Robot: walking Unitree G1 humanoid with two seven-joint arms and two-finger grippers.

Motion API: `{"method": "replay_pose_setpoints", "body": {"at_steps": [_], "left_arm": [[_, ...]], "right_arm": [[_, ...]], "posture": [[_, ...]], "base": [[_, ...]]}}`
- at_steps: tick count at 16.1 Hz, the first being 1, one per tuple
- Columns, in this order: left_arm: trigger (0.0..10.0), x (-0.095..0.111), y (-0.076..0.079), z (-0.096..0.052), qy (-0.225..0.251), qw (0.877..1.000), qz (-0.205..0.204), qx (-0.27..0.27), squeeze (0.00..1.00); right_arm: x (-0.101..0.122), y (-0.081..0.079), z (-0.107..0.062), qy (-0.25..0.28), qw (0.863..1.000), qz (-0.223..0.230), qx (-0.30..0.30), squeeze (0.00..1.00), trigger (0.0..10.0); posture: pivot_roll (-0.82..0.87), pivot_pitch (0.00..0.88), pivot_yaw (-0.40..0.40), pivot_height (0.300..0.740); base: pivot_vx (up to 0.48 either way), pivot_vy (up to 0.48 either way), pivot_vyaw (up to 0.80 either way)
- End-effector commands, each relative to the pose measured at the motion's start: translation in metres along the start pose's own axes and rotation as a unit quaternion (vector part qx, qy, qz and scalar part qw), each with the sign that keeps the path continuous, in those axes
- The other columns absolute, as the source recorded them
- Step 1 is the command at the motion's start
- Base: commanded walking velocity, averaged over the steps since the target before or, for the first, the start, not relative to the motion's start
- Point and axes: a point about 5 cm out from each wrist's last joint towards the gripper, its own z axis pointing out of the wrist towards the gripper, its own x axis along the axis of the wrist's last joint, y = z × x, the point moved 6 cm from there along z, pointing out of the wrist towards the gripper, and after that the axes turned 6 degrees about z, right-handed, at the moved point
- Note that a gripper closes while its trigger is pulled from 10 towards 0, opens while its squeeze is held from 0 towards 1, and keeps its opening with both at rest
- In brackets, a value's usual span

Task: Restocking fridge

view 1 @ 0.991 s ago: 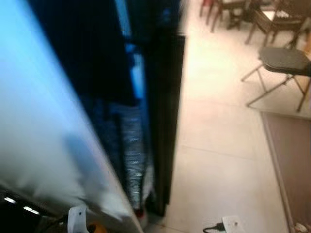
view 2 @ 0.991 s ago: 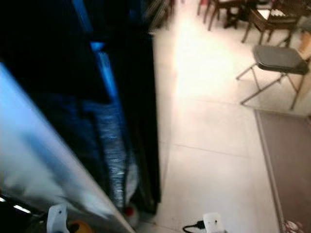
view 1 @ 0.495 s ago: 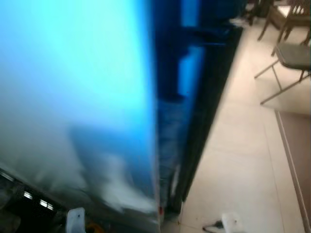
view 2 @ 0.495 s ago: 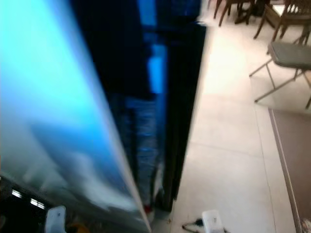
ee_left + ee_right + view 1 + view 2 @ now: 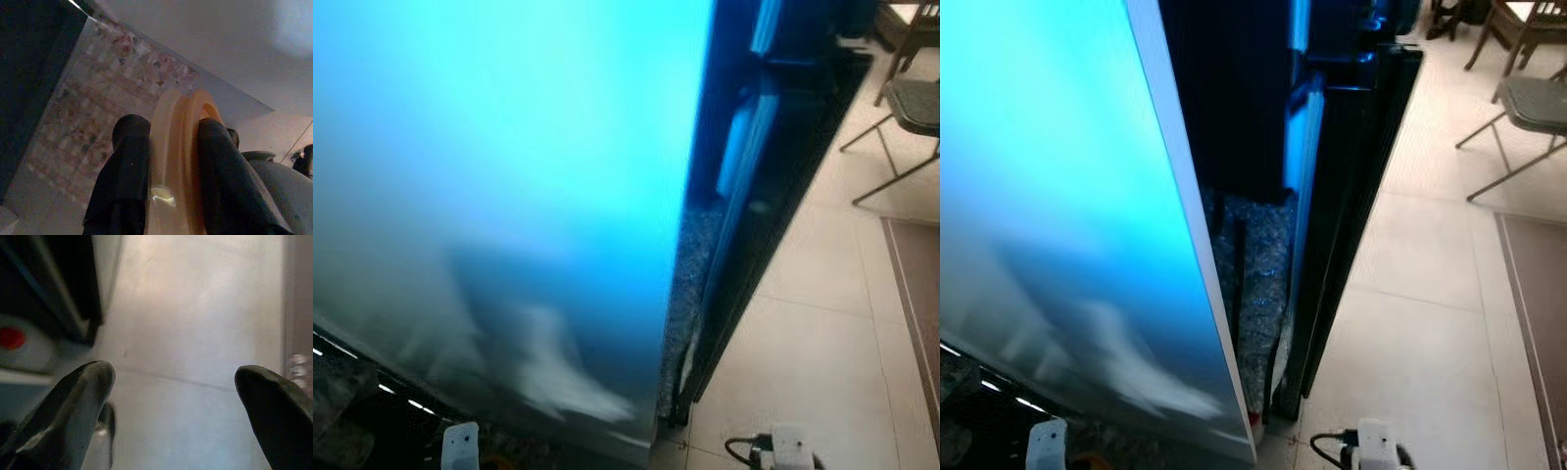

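Fingers (image 5: 124, 181) of the left hand (image 5: 171, 186) are clamping a pale orange ring (image 5: 178, 161), probably to carry it to the fridge. Beside the fridge door (image 5: 1058, 196), the right hand (image 5: 171, 401) is hanging wide and empty above the floor (image 5: 1410, 323).

Fridge door (image 5: 489, 176): smooth, glossy, w/ blue sheen and blurred reflections. Black edge panel (image 5: 1351, 196): shiny, like glass or plastic. Floor (image 5: 1420, 323): pale smooth tiles, slight gloss. Chair (image 5: 1528, 103): matt grey seat, thin metal legs. Ring (image 5: 178, 161): cream, smooth plastic look, betw 2 matt black fingers (image 5: 124, 181). Wrapping behind the door: crinkled shiny plastic.
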Motion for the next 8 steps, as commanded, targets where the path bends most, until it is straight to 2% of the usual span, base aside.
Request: {"method": "replay_pose_setpoints", "body": {"at_steps": [1, 2, 3, 4, 6, 8], "left_arm": [[10.0, -0.007, -0.005, -0.001, -0.011, 1.000, 0.010, 0.004, 0.00], [10.0, -0.007, -0.005, -0.001, -0.010, 1.000, 0.010, 0.005, 0.00], [10.0, -0.007, -0.006, -0.001, -0.010, 1.000, 0.010, 0.005, 0.00], [10.0, -0.007, -0.006, -0.001, -0.010, 1.000, 0.011, 0.006, 0.00], [10.0, -0.007, -0.007, -0.001, -0.010, 1.000, 0.013, 0.008, 0.00], [10.0, -0.007, -0.008, -0.001, -0.010, 1.000, 0.014, 0.009, 0.00]], "right_arm": [[0.017, 0.017, 0.003, 0.041, 0.999, -0.010, -0.021, 0.00, 10.0], [0.058, 0.055, 0.005, 0.125, 0.991, -0.010, -0.055, 0.00, 10.0], [0.069, 0.063, -0.001, 0.159, 0.985, -0.011, -0.069, 0.00, 10.0], [0.087, 0.066, -0.012, 0.212, 0.974, -0.011, -0.085, 0.00, 10.0], [0.111, 0.063, -0.029, 0.276, 0.957, 0.005, -0.088, 0.00, 10.0], [0.148, 0.040, -0.058, 0.351, 0.935, 0.010, -0.057, 0.00, 10.0]], "posture": [[-0.11, 0.068, 0.097, 0.740], [-0.12, 0.069, 0.095, 0.740], [-0.12, 0.072, 0.095, 0.740], [-0.12, 0.072, 0.096, 0.740], [-0.13, 0.069, 0.097, 0.740], [-0.13, 0.061, 0.094, 0.740]], "base": [[0.000, 0.000, 0.00], [0.000, 0.000, 0.00], [0.000, 0.000, 0.00], [0.000, 0.000, 0.00], [0.000, 0.000, 0.00], [0.000, 0.000, 0.00]]}}
